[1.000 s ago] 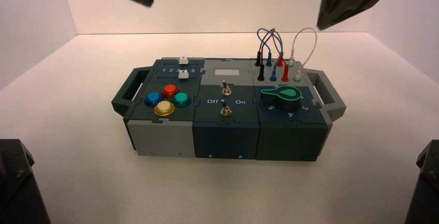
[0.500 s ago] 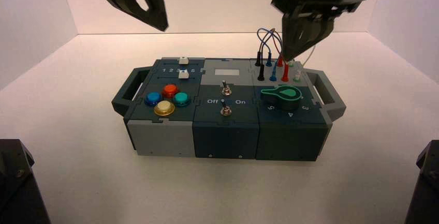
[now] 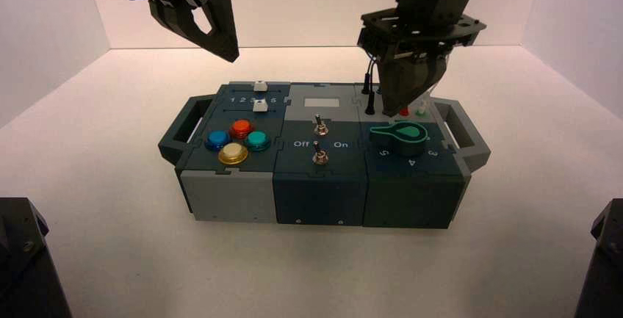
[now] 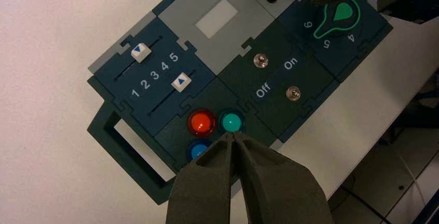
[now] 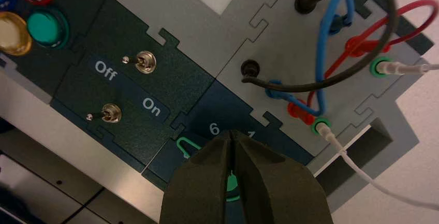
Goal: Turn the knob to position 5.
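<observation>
The green teardrop knob (image 3: 400,134) sits on the box's right-hand block, its tip pointing toward the toggle switches. In the left wrist view the knob (image 4: 339,17) has its tip between numerals 6 and 5 (image 4: 326,43), nearer 6. Numeral 5 (image 3: 385,154) lies in the arc in front of the knob. My right gripper (image 3: 397,110) is shut and hangs just above the knob's back edge; in its own view the gripper (image 5: 232,133) covers most of the knob (image 5: 231,182). My left gripper (image 3: 229,55) is shut, high above the box's left end, over the push buttons (image 4: 231,135).
Banana-plug wires (image 5: 331,53) stand right behind the knob, close to my right gripper. Two toggle switches (image 3: 319,140) sit in the middle block. Coloured push buttons (image 3: 236,140) and two sliders (image 3: 258,95) are on the left block. Carry handles (image 3: 463,134) stick out at both ends.
My right gripper has come down and forward from the top right to just above the knob. My left gripper has come down into view at the top left, then stayed nearly still. The knob has not turned.
</observation>
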Robot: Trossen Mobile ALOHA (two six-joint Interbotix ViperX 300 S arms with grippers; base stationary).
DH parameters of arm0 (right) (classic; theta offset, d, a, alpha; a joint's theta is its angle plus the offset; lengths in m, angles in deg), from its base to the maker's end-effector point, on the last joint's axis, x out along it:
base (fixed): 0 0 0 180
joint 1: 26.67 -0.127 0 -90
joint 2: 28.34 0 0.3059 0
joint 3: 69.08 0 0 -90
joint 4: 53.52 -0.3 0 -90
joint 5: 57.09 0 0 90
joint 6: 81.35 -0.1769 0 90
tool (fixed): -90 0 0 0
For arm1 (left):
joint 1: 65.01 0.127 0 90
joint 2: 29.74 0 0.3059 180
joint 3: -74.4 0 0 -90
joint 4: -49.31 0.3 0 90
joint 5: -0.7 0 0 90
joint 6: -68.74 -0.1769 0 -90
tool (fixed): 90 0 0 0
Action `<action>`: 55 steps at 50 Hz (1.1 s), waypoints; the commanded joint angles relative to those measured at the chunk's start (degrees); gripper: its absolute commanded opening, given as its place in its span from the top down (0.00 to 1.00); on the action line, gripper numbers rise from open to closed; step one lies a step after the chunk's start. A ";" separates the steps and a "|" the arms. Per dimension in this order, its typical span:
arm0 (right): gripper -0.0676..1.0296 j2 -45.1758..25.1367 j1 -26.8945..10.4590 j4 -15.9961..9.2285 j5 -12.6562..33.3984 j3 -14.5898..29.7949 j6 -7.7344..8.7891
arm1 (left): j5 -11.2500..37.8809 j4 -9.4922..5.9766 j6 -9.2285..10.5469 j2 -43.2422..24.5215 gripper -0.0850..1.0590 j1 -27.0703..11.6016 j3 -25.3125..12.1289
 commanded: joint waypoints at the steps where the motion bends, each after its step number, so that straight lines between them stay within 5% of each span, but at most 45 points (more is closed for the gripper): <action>1: 0.96 -0.62 -0.44 -0.26 -0.44 1.67 0.09 | -0.35 0.00 -0.62 0.18 0.95 -0.18 -0.70; 30: 0.96 -2.55 -3.87 -3.52 -0.53 2.90 -0.26 | -0.35 0.00 -1.05 0.44 0.95 -0.18 -0.79; 55: 0.96 -1.49 -3.96 -3.78 0.62 1.67 -0.62 | -0.18 0.09 -1.32 0.62 0.95 -0.18 -0.62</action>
